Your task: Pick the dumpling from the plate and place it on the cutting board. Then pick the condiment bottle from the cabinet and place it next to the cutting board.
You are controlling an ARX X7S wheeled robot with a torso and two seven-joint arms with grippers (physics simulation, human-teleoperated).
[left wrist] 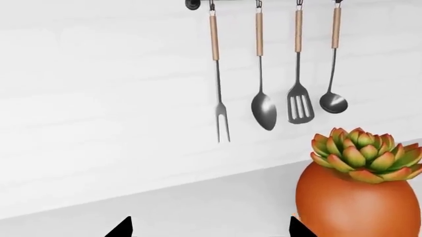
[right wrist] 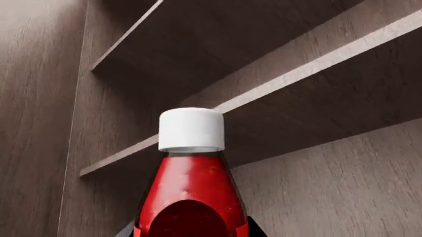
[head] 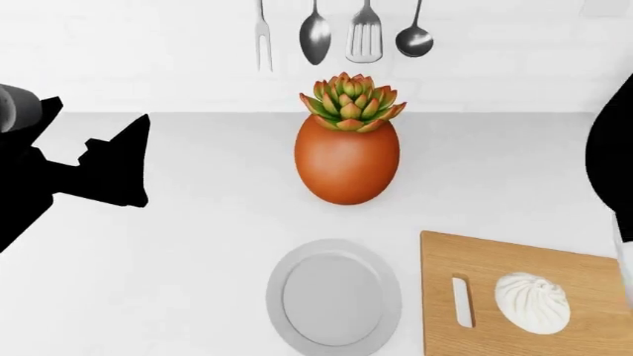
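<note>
Bottle (right wrist: 191, 197) is filling the right wrist view, red body with its white cap (right wrist: 191, 129) rising toward the dark wood cabinet shelves (right wrist: 316, 64) behind it. I'm honestly only seeing bits of the right pincer's fingertips at the bottom edge, either side of the bottle, so I can't tell whether it's clamped on the bottle or just sitting close.

Left gripper (left wrist: 209, 228) is idling with its two black tips well apart and nothing between them, facing the orange plant pot (left wrist: 359, 197) and the hanging utensils (left wrist: 264, 103).

Dumpling (head: 532, 301) is already lying on the cutting board (head: 475, 267), with the plate (head: 333, 297) bare beside it, so I'm judging the bottle step is the live one.

To do it well, I'm thinking a firm grip low on the body, then drawing it straight out without clipping a shelf edge.

Bottle's long axis is standing upright, cap pointing up.
</note>
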